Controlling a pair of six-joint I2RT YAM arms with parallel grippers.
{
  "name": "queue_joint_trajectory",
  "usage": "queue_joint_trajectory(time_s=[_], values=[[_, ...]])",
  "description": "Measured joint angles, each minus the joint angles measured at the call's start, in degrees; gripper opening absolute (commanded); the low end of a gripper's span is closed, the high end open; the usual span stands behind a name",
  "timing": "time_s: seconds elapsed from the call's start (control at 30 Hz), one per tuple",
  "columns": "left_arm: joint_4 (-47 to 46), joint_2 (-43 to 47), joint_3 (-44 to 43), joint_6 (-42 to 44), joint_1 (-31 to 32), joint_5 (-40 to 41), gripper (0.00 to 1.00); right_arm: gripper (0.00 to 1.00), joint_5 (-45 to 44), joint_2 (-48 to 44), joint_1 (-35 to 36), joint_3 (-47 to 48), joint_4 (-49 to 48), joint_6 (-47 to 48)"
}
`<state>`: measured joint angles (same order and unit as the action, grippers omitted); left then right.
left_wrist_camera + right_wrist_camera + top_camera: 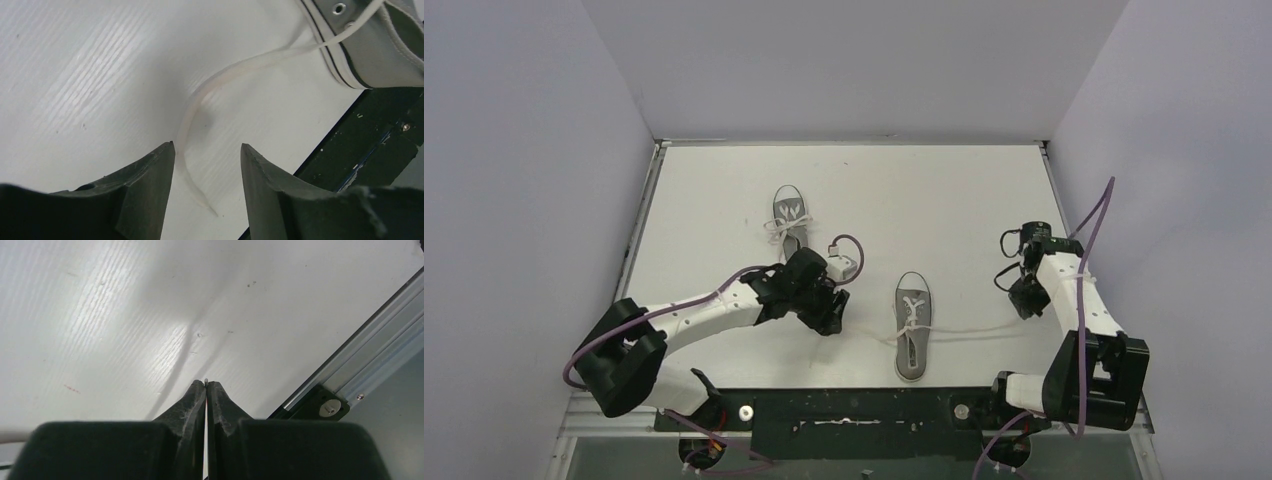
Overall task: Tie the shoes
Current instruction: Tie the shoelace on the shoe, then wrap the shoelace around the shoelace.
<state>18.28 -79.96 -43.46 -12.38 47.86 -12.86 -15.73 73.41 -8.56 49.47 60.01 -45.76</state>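
left gripper (207,150) fingers apart, straddling a loose white lace (185,120) from the near grey shoe (912,325); right gripper (206,385) pinched shut on its other lace (969,329).

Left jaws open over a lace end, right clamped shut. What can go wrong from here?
1. The lace end lies flat on the table between the fingers of the open left gripper; closing could scrape the table and miss it.
2. A stretched lace runs from the near shoe toward the shut right gripper; more pull may drag that shoe, which sits close to the table's front edge.
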Motion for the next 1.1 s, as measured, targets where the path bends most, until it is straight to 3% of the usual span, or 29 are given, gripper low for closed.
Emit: queue_joint_trajectory(time_s=[0.17, 0.33, 0.67, 0.87, 1.1], values=[[-6.7, -2.0, -0.8, 6.2, 6.1, 0.1, 0.53, 0.00, 1.8, -3.1, 1.9, 0.9, 0.4, 1.6], [-16.0, -10.1, -2.1, 11.2, 10.9, -1.4, 0.51, 0.00, 4.6, -5.8, 1.9, 0.9, 0.5, 3.3], [-32.1, -20.1, -2.5, 9.7, 11.3, -4.8, 0.32, 0.00, 8.8, -7.9, 1.9, 4.7, 1.1, 6.4], [-39.3, -21.3, -0.4, 8.1, 11.3, -7.3, 0.01, 0.00, 10.9, -8.9, 1.9, 6.0, 1.4, 7.3], [-39.5, -16.4, 3.1, 10.0, 11.2, -2.6, 0.00, 0.00, 14.4, -8.9, 1.9, 9.0, 2.2, 9.3]])
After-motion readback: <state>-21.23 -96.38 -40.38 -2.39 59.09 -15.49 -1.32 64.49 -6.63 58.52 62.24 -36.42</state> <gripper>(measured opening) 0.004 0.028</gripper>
